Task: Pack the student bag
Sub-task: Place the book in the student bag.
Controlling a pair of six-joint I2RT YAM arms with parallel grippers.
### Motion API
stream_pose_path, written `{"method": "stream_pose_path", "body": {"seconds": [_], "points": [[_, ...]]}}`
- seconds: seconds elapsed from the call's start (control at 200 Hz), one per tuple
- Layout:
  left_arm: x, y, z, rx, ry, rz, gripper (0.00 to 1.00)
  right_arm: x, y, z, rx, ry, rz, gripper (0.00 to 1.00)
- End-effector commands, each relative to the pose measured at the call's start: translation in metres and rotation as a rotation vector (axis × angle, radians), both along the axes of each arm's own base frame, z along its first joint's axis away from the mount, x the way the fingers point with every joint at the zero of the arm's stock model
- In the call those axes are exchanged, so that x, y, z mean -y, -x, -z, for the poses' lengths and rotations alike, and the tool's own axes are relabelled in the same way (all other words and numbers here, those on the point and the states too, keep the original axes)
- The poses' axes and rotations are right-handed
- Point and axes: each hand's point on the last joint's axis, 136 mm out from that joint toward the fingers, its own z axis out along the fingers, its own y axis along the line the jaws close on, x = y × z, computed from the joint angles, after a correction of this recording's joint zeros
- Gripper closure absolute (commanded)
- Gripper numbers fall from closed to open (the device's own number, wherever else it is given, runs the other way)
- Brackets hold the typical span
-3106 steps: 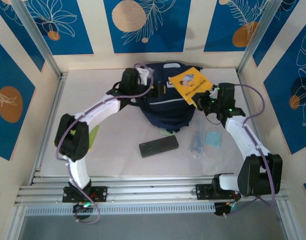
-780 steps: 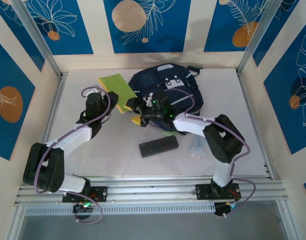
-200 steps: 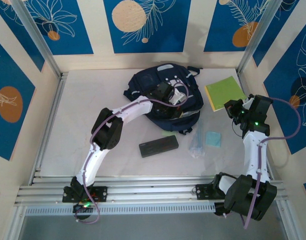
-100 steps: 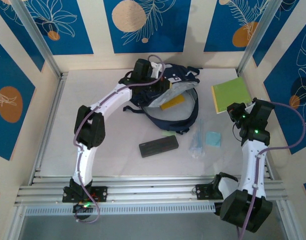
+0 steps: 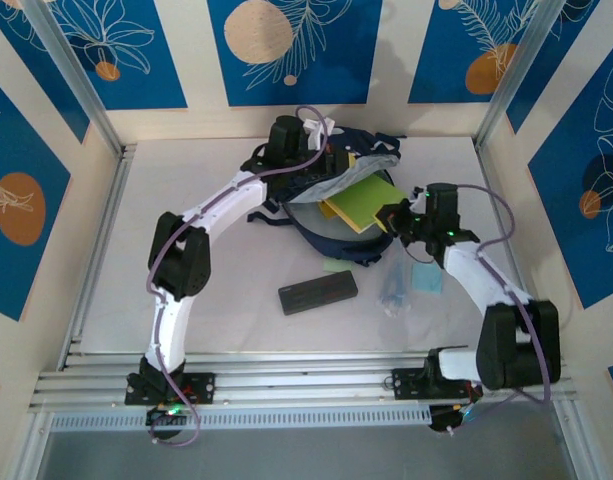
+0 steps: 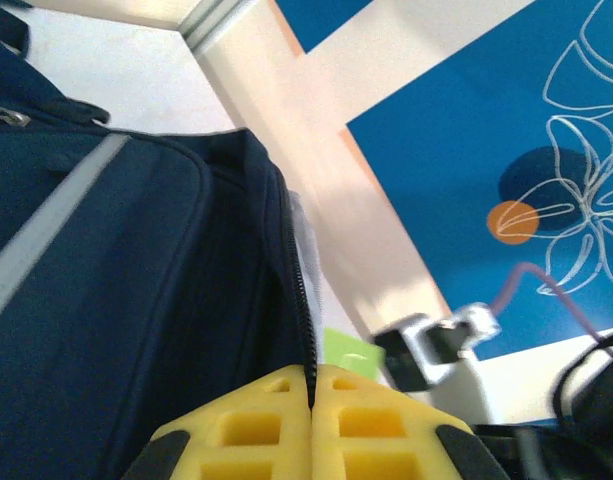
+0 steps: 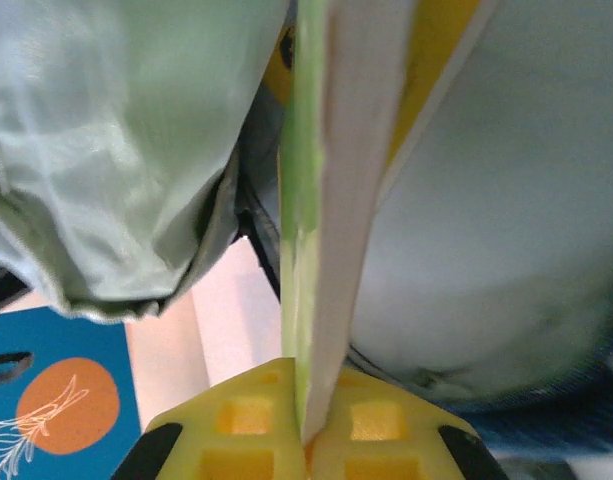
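The student bag (image 5: 331,243), navy with a pale grey lining, lies open at the back middle of the table. My left gripper (image 5: 308,150) is shut on the bag's zipper edge (image 6: 304,330) and holds the flap up. My right gripper (image 5: 391,218) is shut on the edge of a green notebook (image 5: 368,198), which lies partly inside the opening on top of a yellow book (image 5: 338,212). In the right wrist view the green notebook (image 7: 311,200) runs edge-on from my fingertips (image 7: 311,432) between folds of grey lining (image 7: 116,150).
In front of the bag lie a black case (image 5: 318,291), a clear packet of pens (image 5: 394,285), a light blue pad (image 5: 426,277) and a small green slip (image 5: 336,265). Blue-patterned walls close in the table on three sides.
My right gripper has carried the green notebook leftward from the table's right side into the bag's mouth. The left gripper still holds the flap up at the same spot.
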Motion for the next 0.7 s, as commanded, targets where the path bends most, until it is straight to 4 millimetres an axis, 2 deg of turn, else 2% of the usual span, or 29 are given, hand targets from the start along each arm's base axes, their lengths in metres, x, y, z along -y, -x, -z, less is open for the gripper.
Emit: {"method": "stream_pose_path", "body": {"seconds": [0.0,0.135,0.185,0.285,0.37,0.47,0.555,0.625,0.695], "points": [[0.001,0.029,-0.084,0.125,0.185,0.044,1.00,-0.023,-0.043,-0.041,0.183,-0.104,0.024,1.00],[-0.004,0.042,-0.092,0.114,0.240,0.034,1.00,-0.039,-0.078,-0.028,0.245,-0.156,0.092,1.00],[-0.007,0.045,-0.094,0.108,0.257,0.029,1.00,-0.043,-0.091,-0.017,0.242,-0.174,0.122,1.00],[-0.011,0.050,-0.096,0.108,0.275,0.013,1.00,-0.055,-0.114,0.003,0.204,-0.184,0.091,1.00],[-0.013,0.048,-0.093,0.110,0.269,-0.005,1.00,-0.068,-0.123,0.016,0.163,-0.201,0.031,0.97],[-0.013,0.040,-0.081,0.098,0.238,-0.041,1.00,-0.071,-0.114,0.030,0.088,-0.178,-0.015,0.68],[-0.013,0.032,-0.065,0.086,0.197,-0.079,1.00,-0.059,-0.095,0.040,0.040,-0.100,0.002,0.45],[-0.013,0.025,-0.052,0.078,0.168,-0.105,1.00,-0.049,-0.074,0.043,-0.004,-0.046,0.006,0.34],[-0.011,0.020,-0.040,0.067,0.149,-0.114,1.00,-0.039,-0.050,0.044,-0.052,0.000,-0.005,0.28]]}}
